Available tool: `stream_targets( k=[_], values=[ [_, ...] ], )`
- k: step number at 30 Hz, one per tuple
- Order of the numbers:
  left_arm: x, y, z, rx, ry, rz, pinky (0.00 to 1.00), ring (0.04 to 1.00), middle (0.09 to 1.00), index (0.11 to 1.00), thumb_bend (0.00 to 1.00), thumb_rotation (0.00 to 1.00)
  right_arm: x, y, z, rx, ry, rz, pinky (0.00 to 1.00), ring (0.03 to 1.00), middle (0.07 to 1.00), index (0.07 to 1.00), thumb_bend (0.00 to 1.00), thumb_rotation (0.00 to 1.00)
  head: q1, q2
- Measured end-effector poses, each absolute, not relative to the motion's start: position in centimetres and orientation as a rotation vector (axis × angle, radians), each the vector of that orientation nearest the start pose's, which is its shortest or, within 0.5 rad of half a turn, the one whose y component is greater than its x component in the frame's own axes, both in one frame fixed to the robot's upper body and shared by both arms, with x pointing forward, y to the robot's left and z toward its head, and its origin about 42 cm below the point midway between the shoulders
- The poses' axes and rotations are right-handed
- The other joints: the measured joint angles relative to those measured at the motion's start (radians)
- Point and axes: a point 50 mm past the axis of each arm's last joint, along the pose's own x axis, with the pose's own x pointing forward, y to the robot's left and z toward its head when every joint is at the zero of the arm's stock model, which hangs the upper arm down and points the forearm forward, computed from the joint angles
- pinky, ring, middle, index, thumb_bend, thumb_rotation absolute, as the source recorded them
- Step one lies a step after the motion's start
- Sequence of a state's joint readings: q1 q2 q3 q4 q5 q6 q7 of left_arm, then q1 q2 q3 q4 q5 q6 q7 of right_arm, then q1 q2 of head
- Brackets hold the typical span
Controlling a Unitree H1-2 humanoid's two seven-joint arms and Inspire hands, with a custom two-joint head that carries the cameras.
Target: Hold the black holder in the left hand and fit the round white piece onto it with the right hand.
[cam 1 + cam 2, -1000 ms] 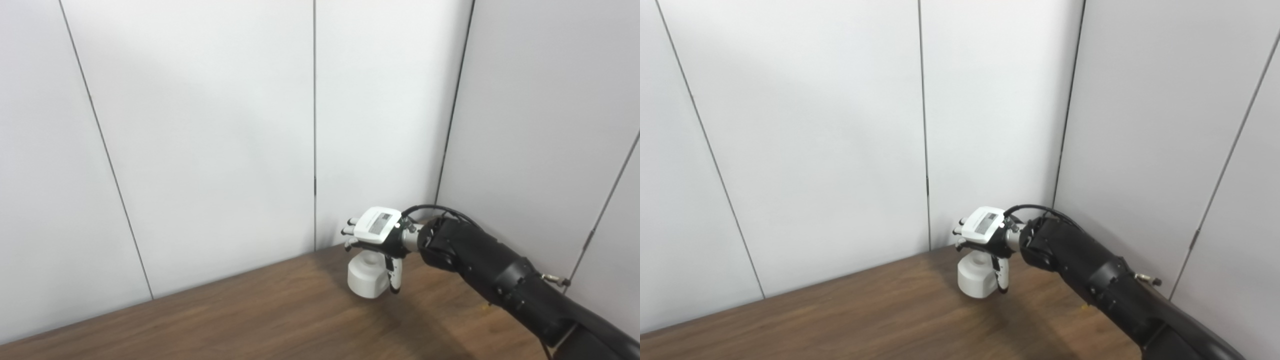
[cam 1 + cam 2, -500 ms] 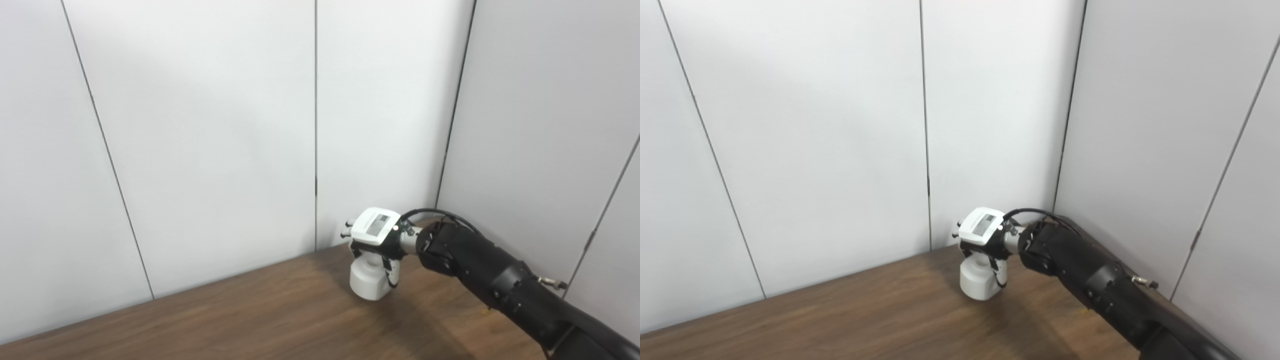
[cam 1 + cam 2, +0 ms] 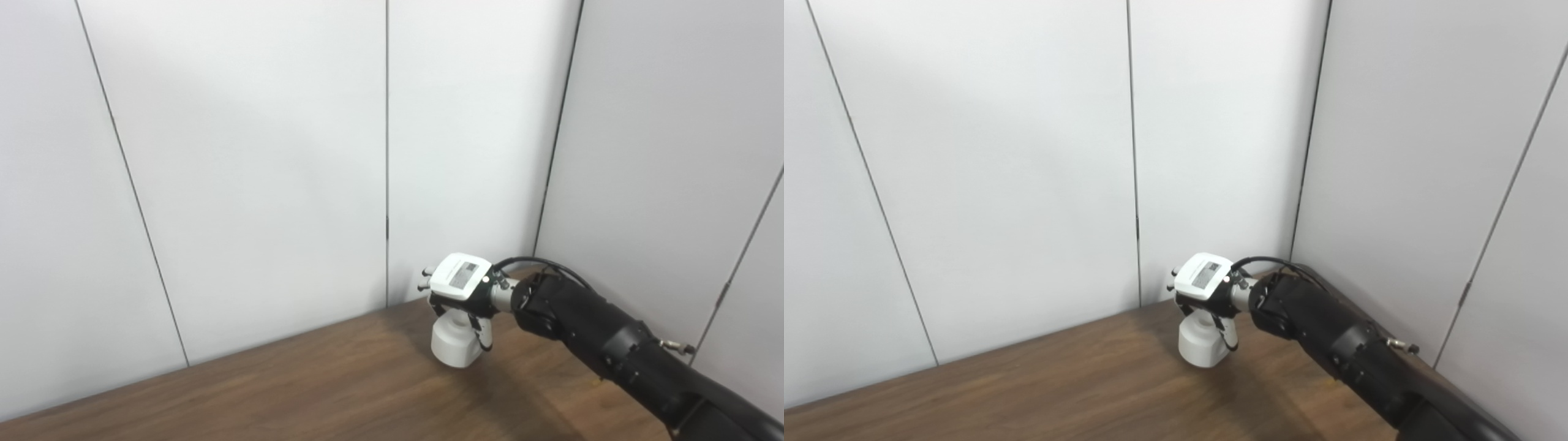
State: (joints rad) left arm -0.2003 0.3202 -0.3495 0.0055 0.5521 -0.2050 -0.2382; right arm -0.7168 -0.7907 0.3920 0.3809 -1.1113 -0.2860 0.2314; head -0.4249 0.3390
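Right hand is over the white piece, palm down, back of hand facing up toward the cameras. Fingers curl down around the top of the piece; thumb runs down its near-right side and touches it. The far-side fingertips poke out past the hand's left edge. Reads as a top grasp, the hand closed on the piece. Contact on the far side is hidden by the hand, so grip firmness is unclear.

The piece sits directly under the palm: a round white body with a narrower neck going up into the hand. Its base looks to be on or right at the table; can't tell whether it's lifted clear, since the shadow beneath blends with the wood.

The right arm comes in from lower right, black, with a cable looping over the wrist just behind the hand.

Beyond the hand are white wall panels, and the corner of the walls is just behind it.

Left hand is out of frame. The holder isn't visible in either view.
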Motion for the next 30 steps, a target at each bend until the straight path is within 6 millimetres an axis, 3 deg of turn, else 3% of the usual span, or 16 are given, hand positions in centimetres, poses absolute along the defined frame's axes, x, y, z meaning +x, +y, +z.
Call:
stream_targets(
  k=[11,20,27,30],
  values=[
    [32.5,19.1,13.9,0.945,-0.333,-0.631,1.00,0.962,0.945,0.482,0.51,0.04,44.6,-36.1,29.7,-2.006,-0.216,0.336,0.94,1.000,0.924,0.484,0.52,0.13,0.054,0.034],
    [34.1,18.9,14.9,0.979,-0.316,-0.631,1.00,0.987,0.966,0.482,0.51,0.04,42.4,-32.3,30.5,-1.878,-0.244,0.252,0.94,1.000,0.962,0.486,0.51,0.14,0.074,0.051],
    [34.1,18.7,14.8,0.974,-0.315,-0.632,1.00,0.988,0.965,0.482,0.51,0.04,41.0,-31.4,30.2,-1.840,-0.218,0.245,0.95,1.000,0.964,0.488,0.51,0.13,0.091,0.071],
    [34.2,18.3,14.8,0.968,-0.311,-0.628,1.00,0.985,0.963,0.482,0.51,0.04,40.6,-31.1,30.6,-1.831,-0.210,0.238,0.94,1.000,0.960,0.487,0.51,0.13,0.109,0.100]
  ],
)
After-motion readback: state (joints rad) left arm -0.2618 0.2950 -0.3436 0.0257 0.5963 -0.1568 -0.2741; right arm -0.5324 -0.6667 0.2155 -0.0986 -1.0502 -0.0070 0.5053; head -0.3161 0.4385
